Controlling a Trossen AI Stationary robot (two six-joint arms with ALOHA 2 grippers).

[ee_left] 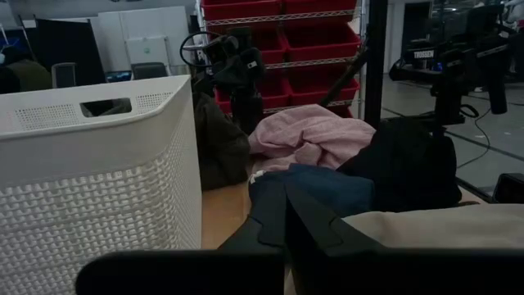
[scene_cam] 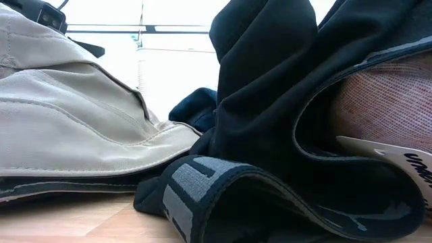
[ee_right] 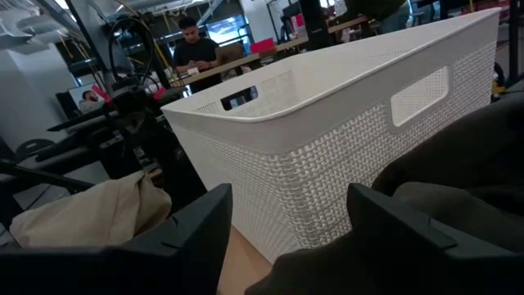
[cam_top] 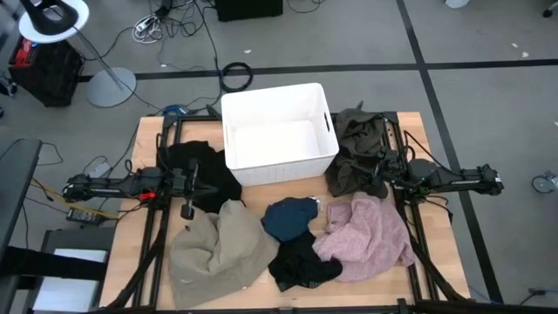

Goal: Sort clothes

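Six garments lie on the wooden table. A beige one (cam_top: 218, 253) is at the near left and a black one (cam_top: 209, 170) lies left of the white bin (cam_top: 283, 166). A teal one (cam_top: 292, 218) is in the middle, with a second black one (cam_top: 301, 262) near the front edge. A pink one (cam_top: 366, 237) is at the near right and an olive one (cam_top: 357, 144) lies right of the bin. My left gripper (cam_top: 207, 185) is over the left black garment, its fingers shut and empty in the left wrist view (ee_left: 284, 217). My right gripper (cam_top: 375, 179) is open (ee_right: 286, 221) at the olive garment's (ee_right: 458, 188) near edge.
The white bin's rim (cam_top: 270, 92) stands at the table's far middle, between the two arms, with nothing showing inside it. In the low view the beige garment (scene_cam: 67, 121) and the near black garment (scene_cam: 270, 101) fill the foreground. Bare wood shows at the near right corner (cam_top: 436, 262).
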